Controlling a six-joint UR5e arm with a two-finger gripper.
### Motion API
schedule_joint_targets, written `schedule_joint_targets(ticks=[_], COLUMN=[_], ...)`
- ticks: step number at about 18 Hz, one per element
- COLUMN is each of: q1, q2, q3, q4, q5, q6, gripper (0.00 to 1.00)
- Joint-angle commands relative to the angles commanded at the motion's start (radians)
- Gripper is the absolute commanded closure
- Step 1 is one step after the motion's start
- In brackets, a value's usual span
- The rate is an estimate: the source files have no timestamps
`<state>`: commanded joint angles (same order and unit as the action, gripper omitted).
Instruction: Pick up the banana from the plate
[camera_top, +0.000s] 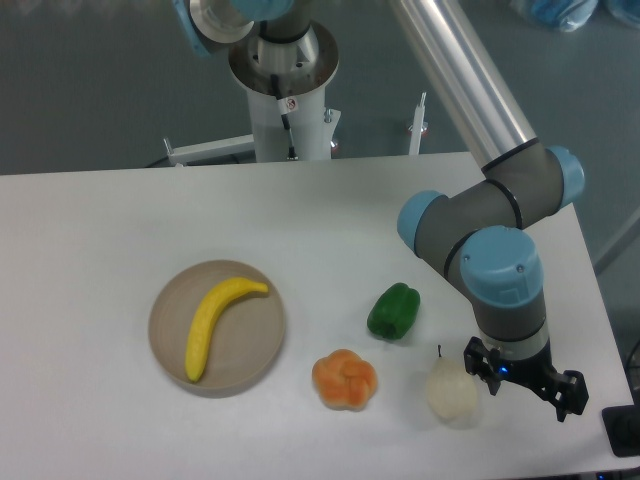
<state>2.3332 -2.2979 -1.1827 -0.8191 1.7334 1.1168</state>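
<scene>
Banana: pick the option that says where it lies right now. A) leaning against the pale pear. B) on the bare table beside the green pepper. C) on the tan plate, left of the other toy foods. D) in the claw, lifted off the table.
C: the banana lies flat on the plate, untouched, while the claw is far to the right, next to the pear.

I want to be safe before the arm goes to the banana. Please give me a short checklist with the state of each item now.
1. Banana lies on the plate, nothing on top: ok.
2. Gripper near the banana: not ok, it is far to the side, beside the pear.
3. Gripper open: ok.
4. Gripper free of the pear: ok.
5. Way to the plate: not ok, the orange fruit and green pepper lie between.
</scene>
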Motion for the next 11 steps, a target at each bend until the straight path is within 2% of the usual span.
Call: schedule_joint_targets(ticks=[11], q1=[-0.003], q2=[0.066], q3=[-0.047], q4=[-0.012], q5=[-0.002], q6=[-0.006], gripper=[0.00])
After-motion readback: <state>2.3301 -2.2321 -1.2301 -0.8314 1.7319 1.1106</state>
